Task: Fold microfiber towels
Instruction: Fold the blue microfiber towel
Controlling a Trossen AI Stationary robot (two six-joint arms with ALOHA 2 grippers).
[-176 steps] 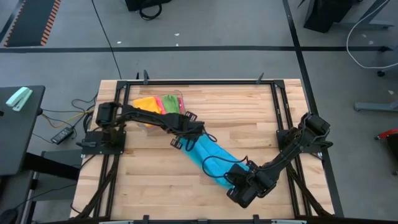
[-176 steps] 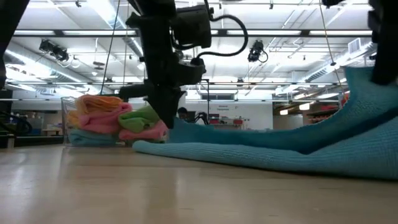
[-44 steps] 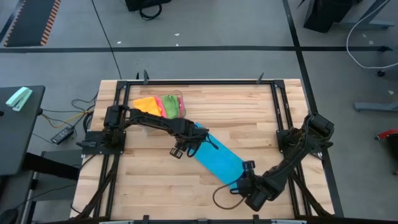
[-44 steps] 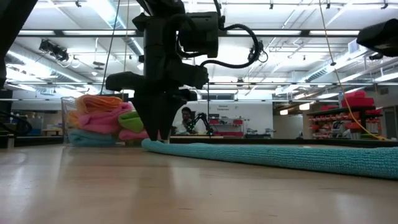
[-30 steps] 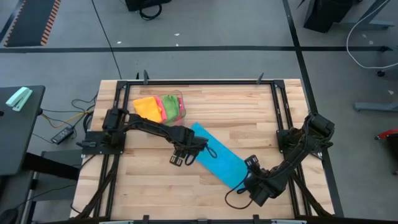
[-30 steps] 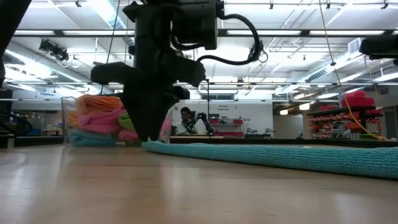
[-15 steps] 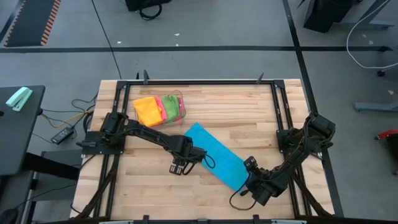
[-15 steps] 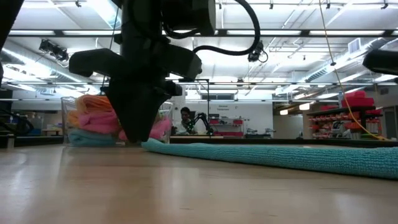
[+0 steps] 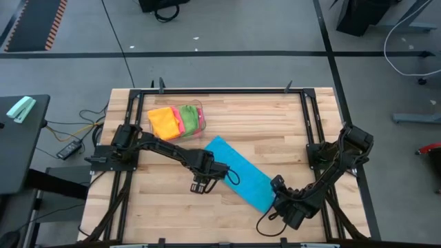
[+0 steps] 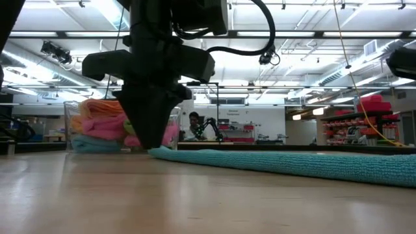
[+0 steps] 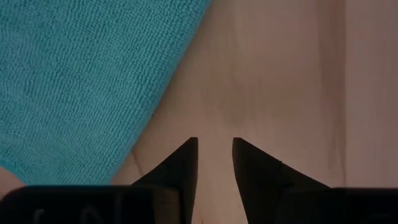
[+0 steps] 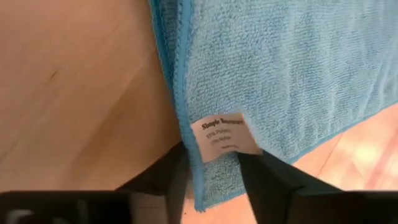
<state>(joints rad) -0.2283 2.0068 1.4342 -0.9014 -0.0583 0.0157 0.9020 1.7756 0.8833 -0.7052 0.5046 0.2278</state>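
- High view: 1 blue microfiber towel (image 9: pixel 239 172) lies flat near the middle of the wooden table (image 9: pixel 275 120), folded into a long strip that runs diagonally from near the clear plastic bin (image 9: pixel 200 118) toward the right-front part of the table.
- Right wrist view shows that strip as 2 layers with stitched edges nearly aligned, and a white care label (image 12: pixel 225 137) at its corner.
- Right gripper (image 12: pixel 213 163) sits at the strip's lower end; its 2 fingers stand apart on either side of the labelled corner, with the cloth edge between them, and I cannot tell whether they are pinching it.
- Left gripper (image 11: pixel 214 152) hangs over bare wood just beside the strip's long edge, its 2 fingertips narrowly parted and holding nothing; the towel does not lie between them.
- Low view: the left arm points straight down to the table at the towel's far end.
- Bin, at the table's far left, holds more towels: orange-yellow (image 9: pixel 162 120), pink (image 9: pixel 178 118) and green (image 9: pixel 189 118), with a blue one (image 10: pixel 94 143) at the bottom in the low view.
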